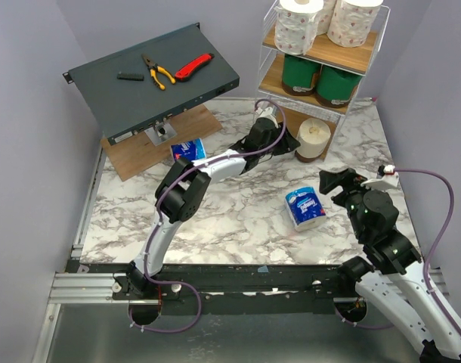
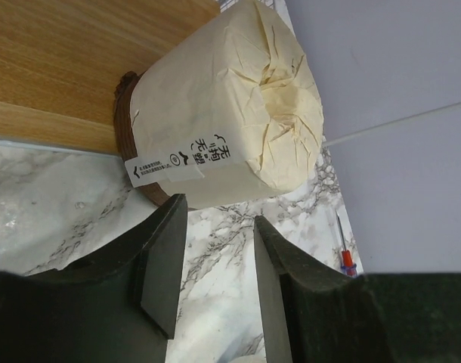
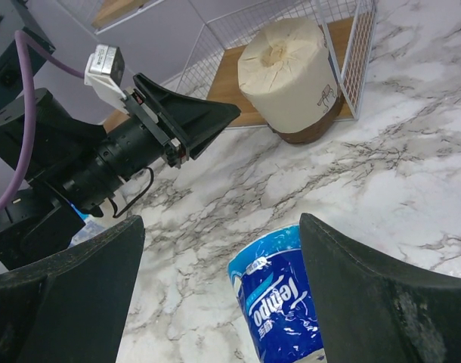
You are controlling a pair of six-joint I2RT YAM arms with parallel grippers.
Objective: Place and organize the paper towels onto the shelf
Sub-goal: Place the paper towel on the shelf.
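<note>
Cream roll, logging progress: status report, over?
Left gripper open, empty, short of cream roll. Right gripper open over blue pack. Roll upright at bottom tier of shelf. Nothing blocking.

The cream paper roll [image 2: 223, 113], on a brown base [image 2: 125, 125], sat at the edge of the shelf's wooden board [image 2: 64, 68] beside the marble worktop [image 2: 49, 219]. The dark fingers [image 2: 164, 265] stood apart near it, gripping nothing; one possibly touched the base.

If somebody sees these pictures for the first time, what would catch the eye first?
Likely the tall white wire shelf at the back right, white printed rolls on top, green-wrapped rolls below. Then the left gripper, jaws apart, facing the plain cream paper roll at the lowest board, and the blue-and-white wrapped pack on the marble table before the open right gripper.
</note>
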